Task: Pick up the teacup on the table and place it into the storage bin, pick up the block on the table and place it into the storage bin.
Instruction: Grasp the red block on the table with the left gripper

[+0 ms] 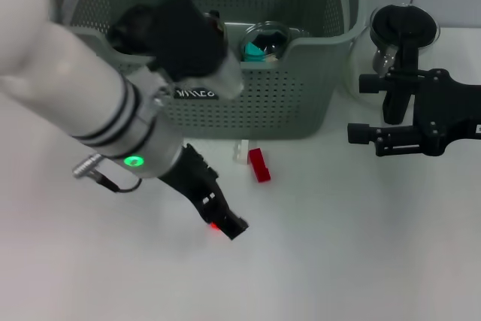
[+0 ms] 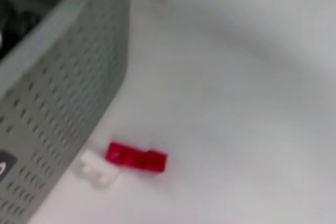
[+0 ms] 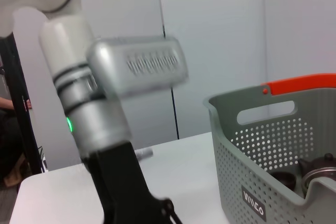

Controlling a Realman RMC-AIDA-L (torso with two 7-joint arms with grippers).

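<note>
Red block (image 1: 259, 165) is seen on the table just before the storage bin (image 1: 301, 103), a teacup (image 1: 263, 41) half-hidden inside. Left gripper (image 1: 225, 223) jaws cannot be told; right gripper (image 1: 364, 107), beside the bin, is spread wide.

Looks like a robotics lab or test room rather than a home. Plain white table (image 1: 361, 261) with only a handful of staged props: a grey-green perforated storage bin (image 1: 301, 103) at the far side, a glass pot (image 1: 394, 35) with a black handle to its right, a small red block (image 1: 259, 165) and a white piece (image 1: 240, 151) just in front of the bin. Bare pale wall panels (image 3: 210, 40) behind, split by a thin dark vertical seam. At the far left edge of the right wrist view, a dark stand (image 3: 21, 108) beside the table
</note>
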